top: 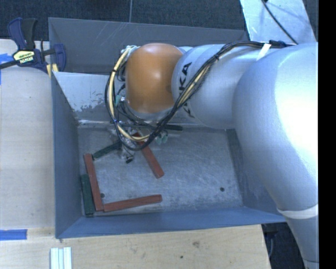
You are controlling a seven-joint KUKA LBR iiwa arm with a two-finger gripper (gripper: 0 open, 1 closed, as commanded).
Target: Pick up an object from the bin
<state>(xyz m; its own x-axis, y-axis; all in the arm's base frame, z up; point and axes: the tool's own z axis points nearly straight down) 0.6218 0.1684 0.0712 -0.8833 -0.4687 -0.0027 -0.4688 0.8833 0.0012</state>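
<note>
My gripper (pixel 127 153) is low over the bin's floor near the back wall, left of the middle, mostly hidden under the arm's cover and cables. A short reddish-brown flat stick (pixel 153 163) lies slanted just to its right and front. A small dark green stick (pixel 104 151) lies right beside it on the left, pointing toward the gripper. Whether either stick touches the gripper is hidden by the cables.
A reddish-brown stick (pixel 93 181) runs along the left wall with a dark green bar (pixel 87 195) beside it. Another reddish-brown stick (pixel 132 203) lies along the front wall. The arm covers the bin's right rear part.
</note>
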